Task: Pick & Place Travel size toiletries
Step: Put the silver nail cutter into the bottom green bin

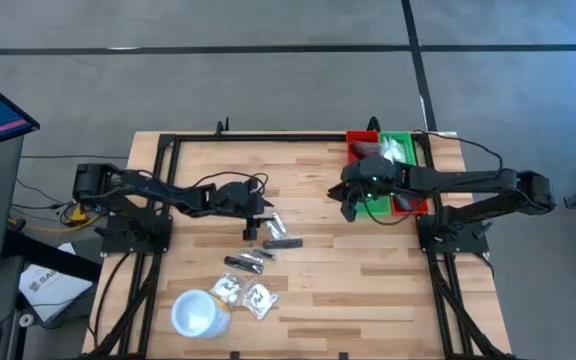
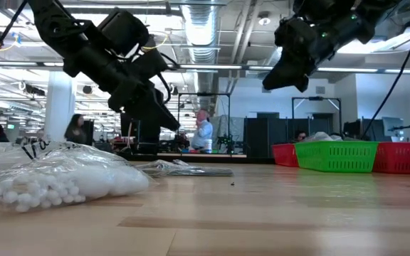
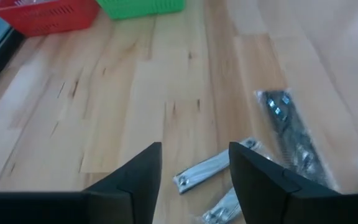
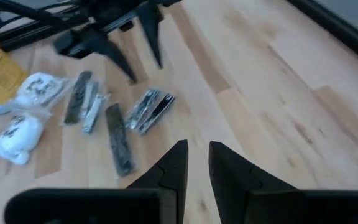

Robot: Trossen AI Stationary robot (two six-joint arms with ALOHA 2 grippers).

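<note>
The travel size toiletries lie in the table's middle: a silver oblong piece [image 3: 207, 168], a dark grey strip [image 3: 289, 132], more dark pieces [image 1: 248, 262], and clear sachets with white contents [image 1: 230, 289] [image 2: 55, 181]. My left gripper [image 3: 194, 155] [image 1: 254, 218] hangs open, slanting down just above the silver piece, which shows between its fingertips. My right gripper [image 4: 196, 152] [image 1: 351, 208] is raised by the baskets on the right. Its fingers stand a narrow gap apart with nothing between them.
A green basket [image 1: 400, 150] with red baskets [image 1: 360, 141] on both sides of it stands at the far right. A white round cup [image 1: 196, 312] stands near the front edge, left of the sachets. Bare wood lies between the toiletries and the baskets. People show in the room behind.
</note>
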